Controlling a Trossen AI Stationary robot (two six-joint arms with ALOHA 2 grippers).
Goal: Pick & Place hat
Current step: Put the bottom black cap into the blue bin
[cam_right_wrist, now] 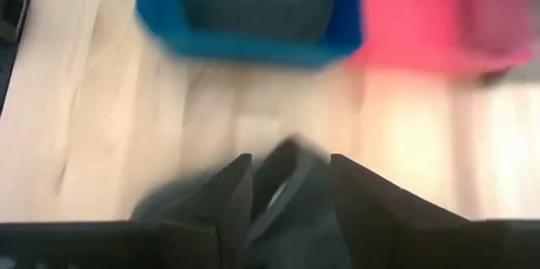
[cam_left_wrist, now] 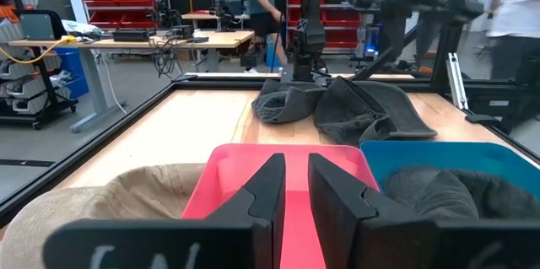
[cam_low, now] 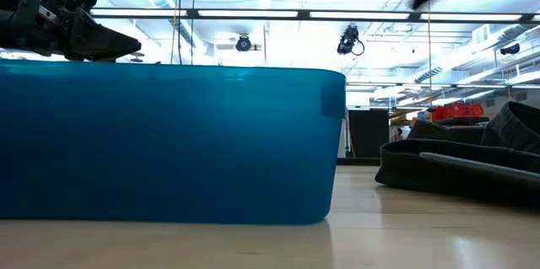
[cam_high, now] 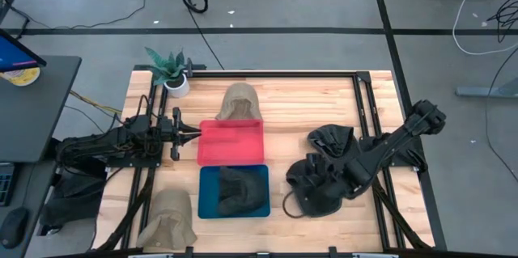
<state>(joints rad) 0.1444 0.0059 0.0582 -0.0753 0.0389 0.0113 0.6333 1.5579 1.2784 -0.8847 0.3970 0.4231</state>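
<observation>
A pink tray and a blue tray sit mid-table, and the blue one holds a dark hat. One tan hat lies on the table just beyond the pink tray, and another tan hat lies at the near edge. Two more dark hats are on the right: one lies flat, the other is under my right gripper, which is part open above it. My left gripper hovers shut at the pink tray's left rim, touching nothing. My right gripper hovers over the dark hat, not yet holding it, coming from above and slanting in from the table's right. The hat spreads below the fingers.
A potted plant stands at the far left corner. Black frame rails run along the table's far, left and right sides. Bare wood lies between the trays and the right-hand hats. People stand in the room beyond the table in the left wrist view.
</observation>
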